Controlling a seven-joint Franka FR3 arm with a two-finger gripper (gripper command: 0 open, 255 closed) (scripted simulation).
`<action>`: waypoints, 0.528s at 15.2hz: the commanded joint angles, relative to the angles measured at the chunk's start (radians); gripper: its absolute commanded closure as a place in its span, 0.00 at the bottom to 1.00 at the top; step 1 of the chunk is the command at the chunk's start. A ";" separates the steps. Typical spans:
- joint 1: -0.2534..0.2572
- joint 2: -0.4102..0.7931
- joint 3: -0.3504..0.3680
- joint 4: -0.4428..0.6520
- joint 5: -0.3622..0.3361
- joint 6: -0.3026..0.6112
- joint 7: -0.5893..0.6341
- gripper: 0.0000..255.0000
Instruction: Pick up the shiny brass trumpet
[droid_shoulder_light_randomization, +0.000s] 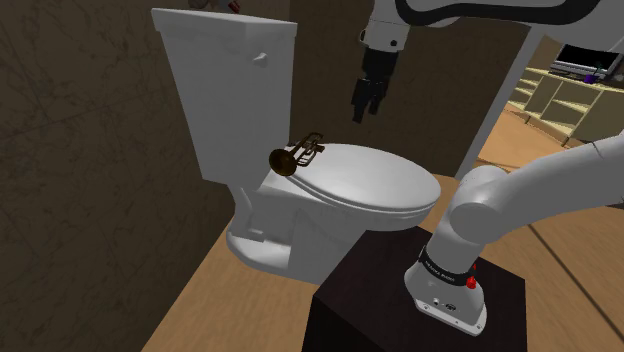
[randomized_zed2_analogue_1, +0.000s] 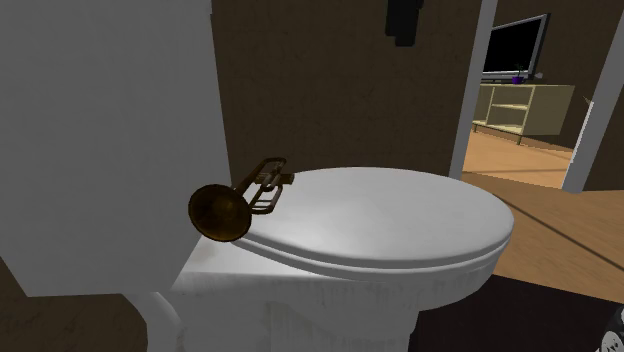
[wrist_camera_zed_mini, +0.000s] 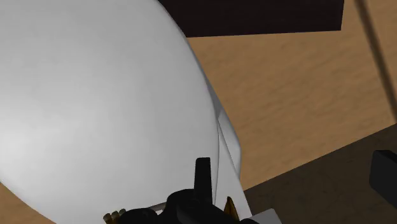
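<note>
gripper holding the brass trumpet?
No: the black gripper hangs above the closed white toilet lid, apart from the shiny brass trumpet lying at the lid's rear.

One toilet, with one tank and one closed lid. One brass-coloured trumpet lies on the toilet, at the lid's back edge close to the tank. Above the toilet hangs one claw with two black fingers, on one white arm. One dark stand sits just beside the toilet's bowl. Well beyond the toilet are one television and one low shelf unit.
</note>
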 joint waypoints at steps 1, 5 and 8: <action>0.000 0.000 0.000 0.000 0.000 0.000 0.000 0.00; -0.043 0.146 0.058 0.034 0.029 0.092 0.169 0.00; -0.075 0.262 0.093 0.074 0.039 0.153 0.294 0.00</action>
